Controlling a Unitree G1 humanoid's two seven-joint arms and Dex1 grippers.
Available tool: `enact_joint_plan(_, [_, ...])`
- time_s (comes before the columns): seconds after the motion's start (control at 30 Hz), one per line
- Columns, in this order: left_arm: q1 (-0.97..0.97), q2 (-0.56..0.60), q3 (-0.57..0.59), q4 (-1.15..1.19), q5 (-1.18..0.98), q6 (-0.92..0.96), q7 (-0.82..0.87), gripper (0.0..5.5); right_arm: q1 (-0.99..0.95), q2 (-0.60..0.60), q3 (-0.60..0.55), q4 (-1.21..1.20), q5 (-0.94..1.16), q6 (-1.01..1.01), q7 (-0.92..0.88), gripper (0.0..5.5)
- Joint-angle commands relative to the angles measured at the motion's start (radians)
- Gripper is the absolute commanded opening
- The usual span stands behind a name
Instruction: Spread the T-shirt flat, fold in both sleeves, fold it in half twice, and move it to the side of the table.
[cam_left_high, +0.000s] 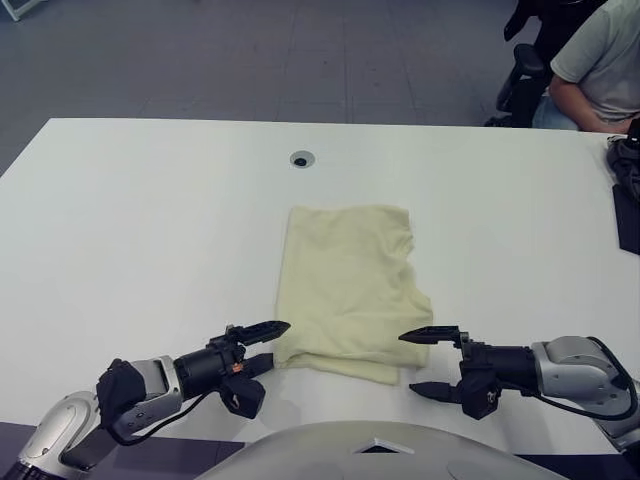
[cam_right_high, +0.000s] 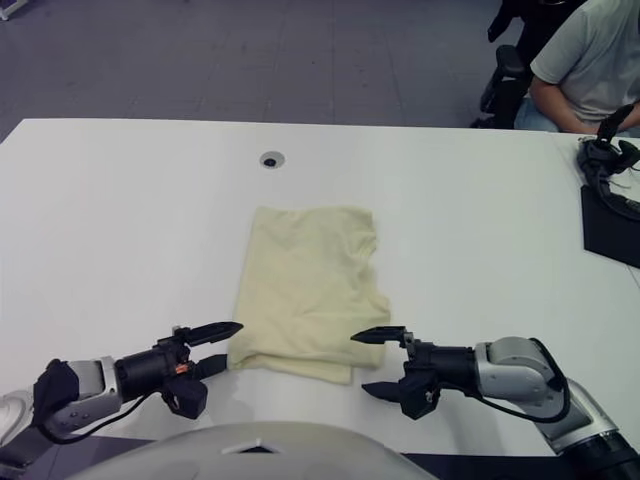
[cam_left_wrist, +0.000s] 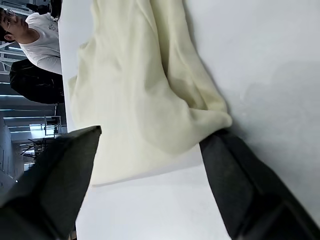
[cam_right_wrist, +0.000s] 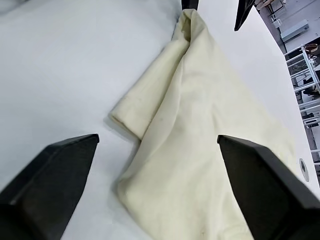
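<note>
Pale yellow cloth, the T-shirt (cam_left_high: 345, 285), lies folded into a tall narrow shape in the middle of the white table (cam_left_high: 140, 230), nearer to the robot's edge than to the far one. Its near edge is thick and a little wrinkled. At the near left corner we see the left gripper (cam_left_high: 274, 342) with its two fingers spread apart. The corner sits between them, and one finger seems to touch the cloth. At the near right corner the right gripper (cam_left_high: 408, 362) is also spread wide, just beside the cloth, holding nothing. Beyond the T-shirt there is a small round hole (cam_left_high: 302, 159) in the table, and black equipment (cam_right_high: 612, 195) lies at its right edge.
</note>
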Motion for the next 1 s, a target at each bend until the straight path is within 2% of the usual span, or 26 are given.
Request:
enact_joint_plan(0.03, [0.030,0.018,-0.045,0.053,0.067,0.019,-0.048,2.71,-0.013,0.011,0.023,0.022,-0.015,0.021,-0.009,3.68])
enact_joint_plan(0.17, [0.035,0.030,-0.043,0.048,0.056,0.024,-0.053,2.01,-0.017,0.014,0.046,0.053,-0.037,0.038,-0.013,3.06])
enact_joint_plan(0.47, [0.041,0.025,-0.059,0.008,0.005,0.045,-0.092,0.08,-0.094,0.060,0.109,0.138,-0.097,0.026,-0.048,1.25])
enact_joint_plan(0.7, [0.036,0.023,-0.056,-0.006,-0.041,0.067,-0.120,0.00,-0.090,0.059,0.160,0.146,-0.097,0.020,-0.048,0.05])
enact_joint_plan(0.9, [0.050,0.024,-0.053,-0.013,-0.126,0.111,-0.162,0.00,-0.104,0.047,0.158,0.155,-0.052,0.038,-0.040,0.01])
enact_joint_plan(1.0, [0.102,0.038,-0.052,-0.052,-0.300,0.199,-0.238,0.00,-0.101,0.039,0.144,0.123,0.158,0.168,0.025,0.01])
